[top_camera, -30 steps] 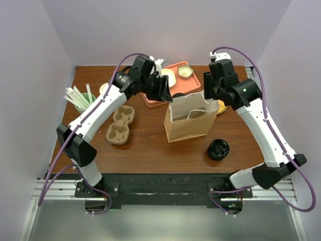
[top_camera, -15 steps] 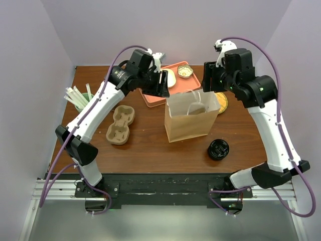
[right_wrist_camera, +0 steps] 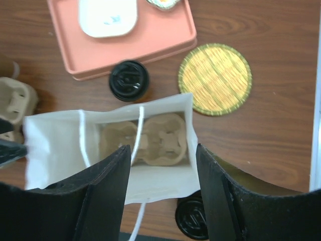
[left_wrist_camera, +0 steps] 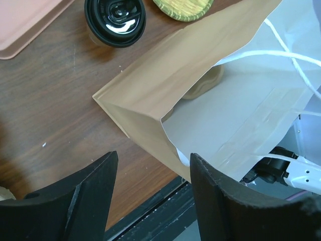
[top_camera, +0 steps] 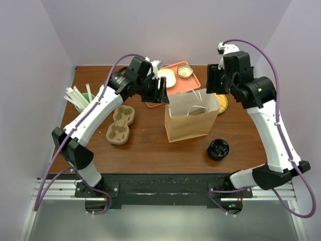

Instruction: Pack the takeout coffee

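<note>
Evidently, on the desk [top_camera: 145, 145] the brown paper bag [top_camera: 190, 125] stood open to receive the cup, a pulp carrier [right_wrist_camera: 165, 140] inside. Left gripper [left_wrist_camera: 153, 165] and right gripper [right_wrist_camera: 163, 150] hung spread and empty near its mouth. The takeout coffee [right_wrist_camera: 129, 80] sat just behind, beside the tray [right_wrist_camera: 160, 40].

A: Where do you lose the takeout coffee [left_wrist_camera: 115, 19]?
B: The left wrist view's upper edge crops its lid; from overhead, the paper bag covers it. The woven mat [top_camera: 222, 104] shows you only a sliver behind the paper bag [top_camera: 192, 120].
</note>
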You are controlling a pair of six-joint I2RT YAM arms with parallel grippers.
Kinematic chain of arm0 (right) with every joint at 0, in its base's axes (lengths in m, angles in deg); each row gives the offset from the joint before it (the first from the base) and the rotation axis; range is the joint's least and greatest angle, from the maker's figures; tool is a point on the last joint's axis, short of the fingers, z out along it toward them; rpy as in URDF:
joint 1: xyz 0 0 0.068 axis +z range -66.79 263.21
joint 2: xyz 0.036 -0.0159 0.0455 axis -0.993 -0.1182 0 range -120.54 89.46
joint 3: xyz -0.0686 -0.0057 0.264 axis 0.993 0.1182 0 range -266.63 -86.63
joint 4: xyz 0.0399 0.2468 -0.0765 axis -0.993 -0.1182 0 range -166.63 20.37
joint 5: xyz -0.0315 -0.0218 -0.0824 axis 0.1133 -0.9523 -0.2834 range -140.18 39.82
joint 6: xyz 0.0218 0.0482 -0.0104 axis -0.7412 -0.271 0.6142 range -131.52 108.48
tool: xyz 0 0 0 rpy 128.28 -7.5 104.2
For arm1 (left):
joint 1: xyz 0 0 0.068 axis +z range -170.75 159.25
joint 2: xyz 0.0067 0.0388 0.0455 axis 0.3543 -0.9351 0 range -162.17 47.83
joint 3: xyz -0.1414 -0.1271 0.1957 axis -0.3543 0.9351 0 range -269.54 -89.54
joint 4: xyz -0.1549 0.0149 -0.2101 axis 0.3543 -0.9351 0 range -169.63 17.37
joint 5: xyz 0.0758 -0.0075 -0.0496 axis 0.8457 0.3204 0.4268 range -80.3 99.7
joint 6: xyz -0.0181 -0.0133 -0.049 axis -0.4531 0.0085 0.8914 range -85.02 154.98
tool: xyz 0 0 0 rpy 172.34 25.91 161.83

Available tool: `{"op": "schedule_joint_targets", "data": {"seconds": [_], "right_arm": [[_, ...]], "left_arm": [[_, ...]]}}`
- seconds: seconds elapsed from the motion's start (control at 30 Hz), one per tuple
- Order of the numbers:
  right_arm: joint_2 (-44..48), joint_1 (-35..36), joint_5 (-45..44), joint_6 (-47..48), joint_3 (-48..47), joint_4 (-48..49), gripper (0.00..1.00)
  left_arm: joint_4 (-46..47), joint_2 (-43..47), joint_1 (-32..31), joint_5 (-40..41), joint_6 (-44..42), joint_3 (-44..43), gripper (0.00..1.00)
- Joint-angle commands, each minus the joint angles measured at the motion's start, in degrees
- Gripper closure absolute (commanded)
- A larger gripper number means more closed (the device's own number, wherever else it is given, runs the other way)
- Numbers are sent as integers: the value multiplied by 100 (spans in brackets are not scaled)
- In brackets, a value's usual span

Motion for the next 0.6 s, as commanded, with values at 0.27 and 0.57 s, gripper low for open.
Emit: {"op": "schedule_joint_targets", "data": {"seconds": [0.27, 0.57], "right_arm": [[282, -307, -445, 244, 1594, 371, 48], [150, -342, 168, 175, 1289, 163, 100]], "left_arm": [[26, -399, -46, -151, -49, -382, 56], [-826, -645, 7, 472, -287, -1347, 100]]}}
